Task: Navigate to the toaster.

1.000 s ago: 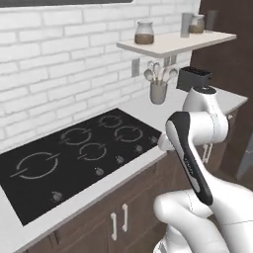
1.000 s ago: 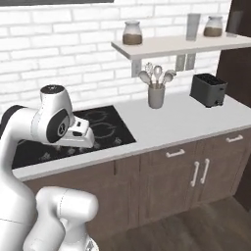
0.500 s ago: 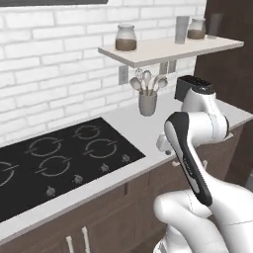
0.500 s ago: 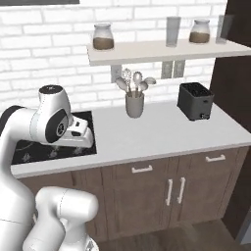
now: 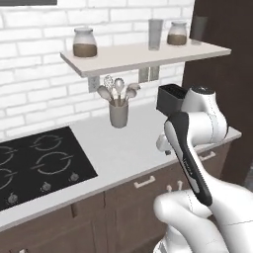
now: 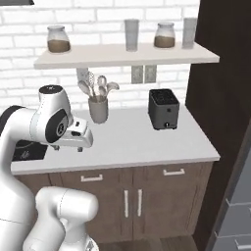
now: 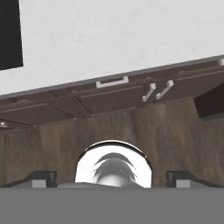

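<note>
1. Closest to you is the robot's white arm, folded up in front of the brown cupboards (image 6: 132,188). Its claw (image 6: 78,141) hangs over the near edge of the white counter (image 6: 132,142), on the left in the right base view. In the hand view you see only the two dark finger tips (image 7: 41,177), set far apart at the bottom, so the claw looks open and holds nothing.
2. Look down through the hand view and you see the wood floor (image 7: 175,135), the cupboard doors with pale handles (image 7: 112,81) and the white counter top.
3. On the left of the counter is the black stove top (image 5: 39,160) with ring marks and small knobs along its near side.
4. Farther back, near the white brick wall (image 6: 98,24), stands the grey cup of spoons (image 6: 98,109).
5. To the right of the cup, well apart from it, sits the toaster (image 6: 163,109). It is black and boxy, it stands upright on the counter, and it is near the dark tall cabinet (image 6: 225,73) on the right. In the left base view the arm hides part of the toaster.
6. Above both, a pale shelf (image 6: 127,56) on the wall holds two jars (image 6: 58,39) with brown stuff and two grey cups (image 6: 131,34).
</note>
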